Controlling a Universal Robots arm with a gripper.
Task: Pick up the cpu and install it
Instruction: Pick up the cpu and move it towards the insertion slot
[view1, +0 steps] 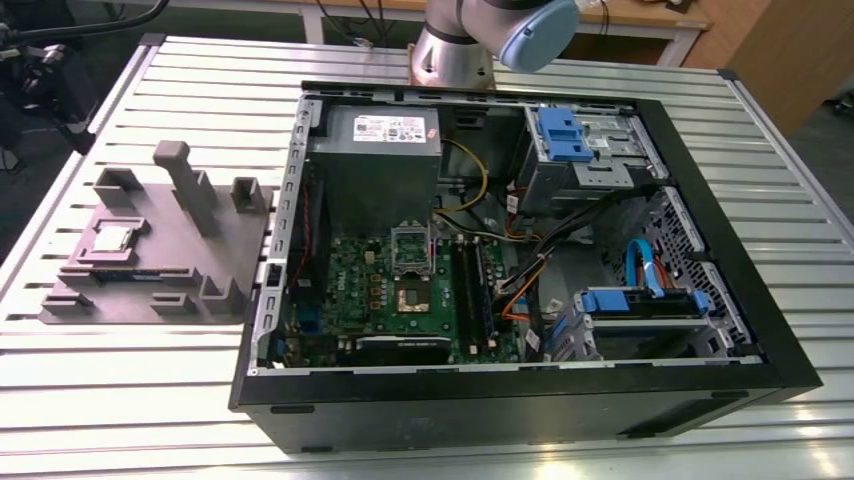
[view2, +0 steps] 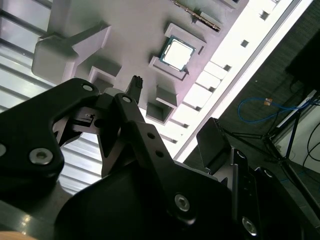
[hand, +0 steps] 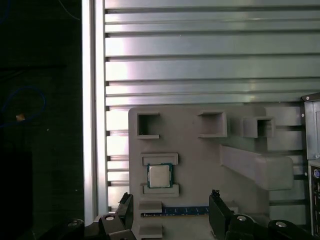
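One cpu (view1: 112, 238) lies flat, metal top up, in a shallow pocket of the grey tray (view1: 160, 300). The tray sits on the bench (view1: 120, 400) at the exterior view's left, just beside the open case (view1: 534, 410). Inside the case the socket (view1: 411, 297) stands with its bracket raised and looks unfilled, so nothing is installed yet.

The step in hand appears to be the approach for the pick. In the first wrist view the jaws are spread wide, empty and touching nothing. They hang over the tray with the cpu (hand: 159, 175) just ahead of the fingertips (hand: 216, 201).

A grasp here calls for a level descent. The jaws should line up on the two chip edges that the pocket's ledges leave free, then close lightly on those thin sides.
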